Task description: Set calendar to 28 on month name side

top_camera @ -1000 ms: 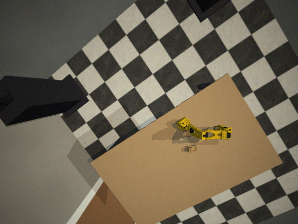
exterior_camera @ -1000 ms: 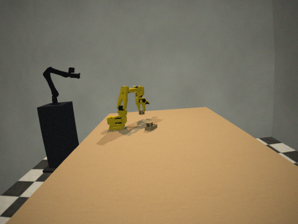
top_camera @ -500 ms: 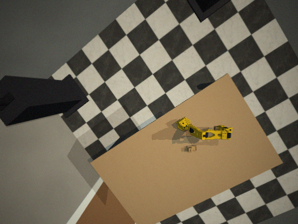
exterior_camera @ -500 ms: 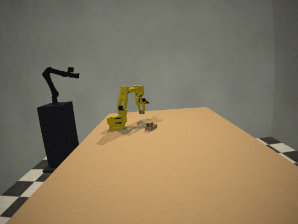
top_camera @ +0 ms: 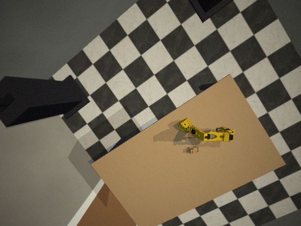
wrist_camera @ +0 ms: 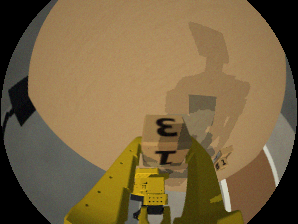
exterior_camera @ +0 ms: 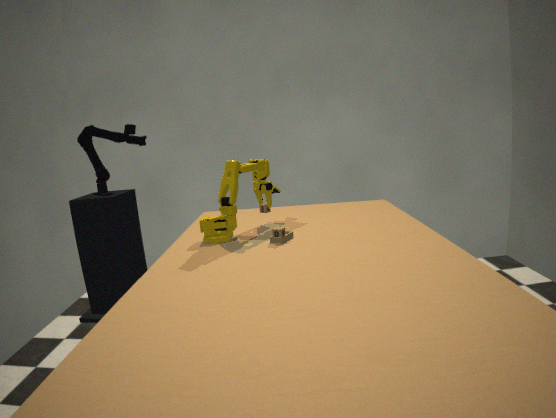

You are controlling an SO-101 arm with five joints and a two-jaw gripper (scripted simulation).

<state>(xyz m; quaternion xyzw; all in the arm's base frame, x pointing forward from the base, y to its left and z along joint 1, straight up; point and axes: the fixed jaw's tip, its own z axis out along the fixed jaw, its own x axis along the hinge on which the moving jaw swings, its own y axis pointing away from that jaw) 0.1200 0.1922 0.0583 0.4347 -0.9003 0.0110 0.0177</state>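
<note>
Arm [exterior_camera: 229, 186] arched, gripper [exterior_camera: 263, 207] down (clamped on cube [wrist_camera: 166, 131]).

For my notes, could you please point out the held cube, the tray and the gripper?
Cube [wrist_camera: 165, 129], wrist view, its face showing a 3.
Tray [exterior_camera: 283, 237], exterior view, its front wall.
Gripper [exterior_camera: 263, 208], exterior view, between its fingertips.

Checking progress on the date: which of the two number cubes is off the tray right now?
The cube showing a 3 and a 1, clamped in the end effector above the table. The other cube, showing a 0, sits in the tray.

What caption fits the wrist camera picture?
Yellow gripper holds a wooden number cube above the tan table.
</note>
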